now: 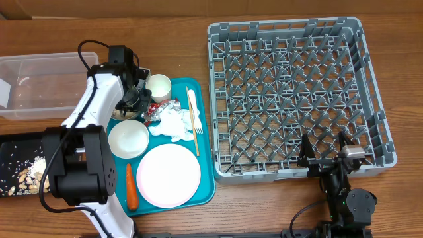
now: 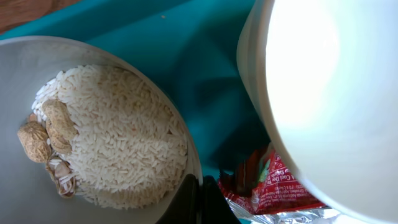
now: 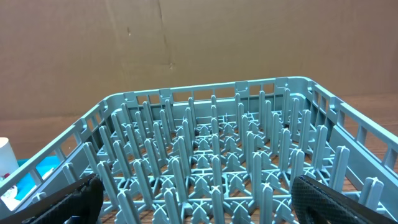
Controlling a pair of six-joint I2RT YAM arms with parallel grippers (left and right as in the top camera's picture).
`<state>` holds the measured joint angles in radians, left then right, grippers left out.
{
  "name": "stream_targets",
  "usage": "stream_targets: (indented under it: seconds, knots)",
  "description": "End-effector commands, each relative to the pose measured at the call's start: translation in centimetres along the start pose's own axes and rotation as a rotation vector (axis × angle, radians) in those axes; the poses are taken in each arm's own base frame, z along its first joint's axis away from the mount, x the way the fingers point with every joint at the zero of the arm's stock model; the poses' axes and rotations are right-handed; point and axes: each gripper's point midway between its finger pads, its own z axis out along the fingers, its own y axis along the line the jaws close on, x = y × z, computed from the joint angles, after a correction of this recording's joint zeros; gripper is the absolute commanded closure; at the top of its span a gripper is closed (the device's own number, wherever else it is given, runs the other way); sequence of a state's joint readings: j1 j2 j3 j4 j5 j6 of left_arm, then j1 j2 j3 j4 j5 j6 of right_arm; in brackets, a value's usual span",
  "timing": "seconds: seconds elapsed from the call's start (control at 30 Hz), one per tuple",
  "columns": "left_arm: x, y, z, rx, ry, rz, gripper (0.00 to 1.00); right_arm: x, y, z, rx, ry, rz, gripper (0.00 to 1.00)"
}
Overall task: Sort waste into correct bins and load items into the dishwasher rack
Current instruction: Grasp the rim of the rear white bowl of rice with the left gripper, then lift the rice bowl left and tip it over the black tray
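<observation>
My left gripper (image 2: 200,198) is shut on the rim of the grey bowl (image 2: 18,68), one finger inside and one outside. The bowl holds rice (image 2: 118,130) and nuts (image 2: 46,134). From overhead that gripper (image 1: 135,100) hides the bowl. Beside it are the white cup (image 1: 158,87), the foil wrapper (image 2: 280,186) and the crumpled napkin (image 1: 173,122). The white bowl (image 1: 129,139), pink plate (image 1: 168,175), carrot (image 1: 131,186), wooden stick (image 1: 191,106) and fork (image 1: 197,127) lie on the teal tray (image 1: 206,178). My right gripper (image 1: 324,155) stands open at the near edge of the dishwasher rack (image 1: 297,99).
The clear tub (image 1: 46,86) sits at the far left. The black tray (image 1: 13,149) in front of it holds food scraps. The rack's upright pegs (image 3: 211,143) fill the right wrist view between the spread fingers (image 3: 74,199).
</observation>
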<state>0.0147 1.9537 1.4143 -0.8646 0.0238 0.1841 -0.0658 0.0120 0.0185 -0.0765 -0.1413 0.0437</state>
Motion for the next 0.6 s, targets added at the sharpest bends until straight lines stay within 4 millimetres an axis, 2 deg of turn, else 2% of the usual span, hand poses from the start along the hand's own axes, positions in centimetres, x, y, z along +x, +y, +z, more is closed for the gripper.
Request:
stream_targets:
  seconds: [0.0,0.17,0.57]
  knots:
    - [0.0,0.5,-0.1,-0.005,0.014,-0.064,0.96,0.2,-0.4,0.0,0.016,-0.004,-0.008,0.00]
    - [-0.6,0.6,-1.5,-0.005,0.015,-0.104,0.96,0.2,-0.4,0.0,0.016,-0.004,-0.008,0.00]
    - [-2.6,0.9,-6.6,-0.007,-0.007,-0.174,0.96,0.2,-0.4,0.0,0.016,-0.004,-0.008,0.00]
